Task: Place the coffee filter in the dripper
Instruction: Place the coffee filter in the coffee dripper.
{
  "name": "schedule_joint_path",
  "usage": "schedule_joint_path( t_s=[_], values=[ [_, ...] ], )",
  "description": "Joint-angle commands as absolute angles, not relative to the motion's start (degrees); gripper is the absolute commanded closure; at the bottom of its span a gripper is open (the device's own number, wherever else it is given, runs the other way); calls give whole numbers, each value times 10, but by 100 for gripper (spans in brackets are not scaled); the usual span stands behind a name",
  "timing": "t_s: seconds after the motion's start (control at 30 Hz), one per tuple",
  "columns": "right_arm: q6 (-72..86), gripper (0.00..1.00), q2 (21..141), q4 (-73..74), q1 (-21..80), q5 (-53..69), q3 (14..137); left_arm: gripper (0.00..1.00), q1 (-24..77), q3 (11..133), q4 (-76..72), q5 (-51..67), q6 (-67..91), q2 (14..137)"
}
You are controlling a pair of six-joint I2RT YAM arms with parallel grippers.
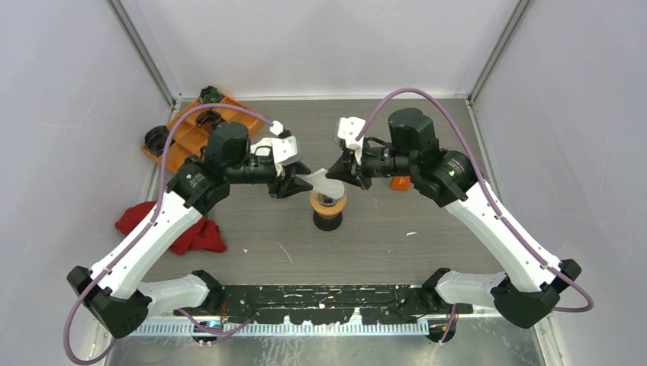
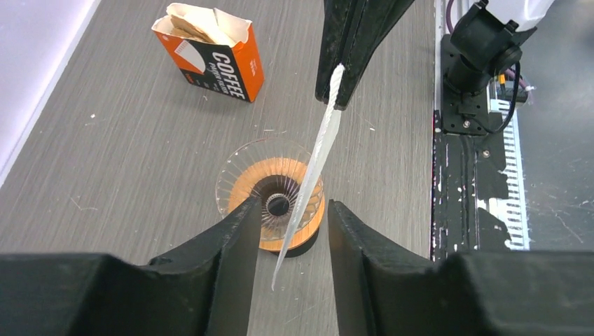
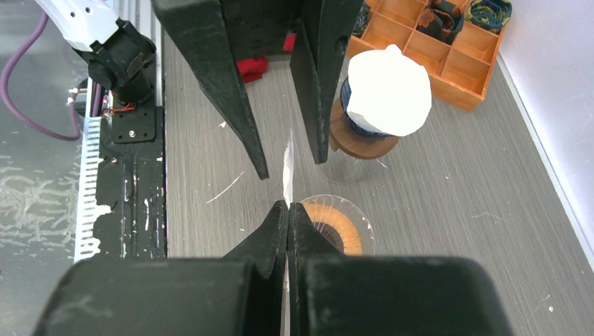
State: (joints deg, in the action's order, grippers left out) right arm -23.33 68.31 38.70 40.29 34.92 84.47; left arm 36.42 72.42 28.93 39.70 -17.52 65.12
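Above the dripper, the coffee filter hangs edge-on; right gripper, at its 3 o'clock, is pinched tight on it; left gripper, at 9 o'clock, straddles it, jaws parted.

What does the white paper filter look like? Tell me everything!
The coffee filter is thin white paper, folded flat, so the left wrist view sees it edge-on like a strip. It hangs in the air above the orange-and-clear dripper, not in it yet. The right hand pinches one end, shut tight. The other end sits between the open fingers of the left hand, which do not seem to touch it.
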Motion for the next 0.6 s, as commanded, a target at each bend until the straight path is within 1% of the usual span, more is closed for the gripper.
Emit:
schedule_joint_path(
  t_s=[0.0,0.1,0.37,0.43,0.57],
  values=[
    [-250,97,684,371,409,370,873,62,368,718,255,427,-204,649],
    [-253,97,686,371,410,373,872,70,369,716,255,436,-207,650],
    [-261,94,679,371,410,375,860,99,369,690,251,437,-239,628],
    [-263,92,676,370,410,376,856,100,369,677,245,433,-245,618],
    [-264,83,672,370,411,378,854,100,369,658,238,417,-259,600]
  ],
)
